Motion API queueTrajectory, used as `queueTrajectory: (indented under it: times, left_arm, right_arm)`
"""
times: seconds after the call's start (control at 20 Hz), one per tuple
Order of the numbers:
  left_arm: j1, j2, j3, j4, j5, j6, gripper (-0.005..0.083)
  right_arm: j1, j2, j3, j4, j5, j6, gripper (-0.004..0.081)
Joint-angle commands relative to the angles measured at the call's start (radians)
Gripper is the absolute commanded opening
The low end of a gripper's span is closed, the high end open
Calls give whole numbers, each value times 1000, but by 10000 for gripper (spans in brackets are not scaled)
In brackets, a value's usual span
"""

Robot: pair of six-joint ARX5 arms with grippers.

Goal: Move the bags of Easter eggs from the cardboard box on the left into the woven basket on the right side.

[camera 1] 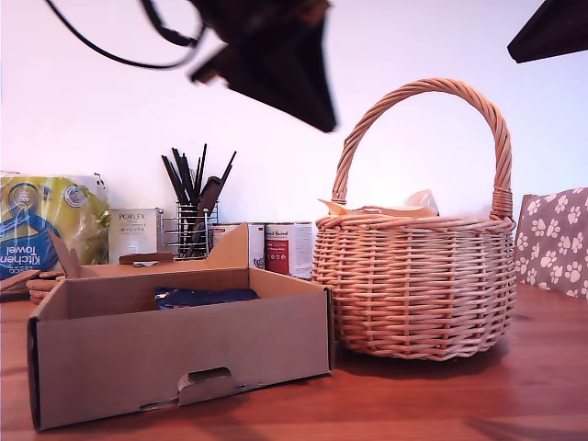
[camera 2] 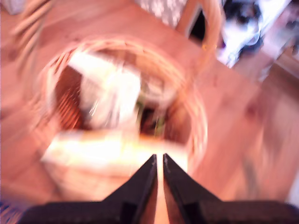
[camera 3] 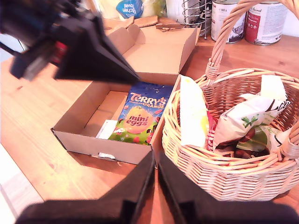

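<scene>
My first gripper (camera 2: 159, 161) hangs above the woven basket (camera 1: 418, 285), jaws nearly closed, empty. My second gripper (camera 3: 155, 163) is likewise clenched on nothing. A blue bag (camera 3: 140, 112) lies in the cardboard box (camera 3: 74, 135).

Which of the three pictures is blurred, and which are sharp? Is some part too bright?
The first wrist view is smeared by motion: the basket and bags in it are streaks, with washed-out white patches. The second wrist view is sharp; the blue bag in the box is readable. The exterior view is sharp on the table things, but the arm overhead is blurred.
</scene>
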Motion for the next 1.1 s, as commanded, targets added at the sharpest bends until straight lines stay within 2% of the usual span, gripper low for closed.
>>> queueTrajectory:
  times: [0.0,0.3,0.55,0.6,0.65,0.7,0.75,0.8,0.85,0.95,1.05]
  left_arm:
    - [21,-39,-84,-11,-28,8,-23]
    - [158,-251,-341,31,-27,4,-23]
    - [223,-311,-385,45,2,-22,-23]
    - [229,-301,-385,82,3,-44,17]
    - [233,-288,-384,119,32,-176,173]
    - [234,-272,-384,148,65,-257,415]
    - [235,-253,-384,174,97,-309,614]
    - [239,-232,-384,197,98,-344,725]
    - [251,-209,-383,216,100,-383,754]
    - [276,-160,-381,240,123,-484,752]
    - [309,-108,-372,235,131,-514,752]
  right_arm:
    - [5,0,7,2,0,-3,-13]
    - [5,0,7,1,0,-2,-13]
    - [5,0,7,1,-1,-3,-13]
    - [5,0,7,1,-1,-2,-13]
    - [5,0,7,2,-1,-2,-13]
    - [5,0,7,4,-1,-2,-13]
    - [5,0,7,4,-1,-2,-13]
    - [5,0,7,4,-1,-2,-13]
    - [5,0,7,4,-2,-2,-13]
    - [5,0,7,4,-4,-2,-13]
    - [5,-1,7,4,-4,-2,-13]
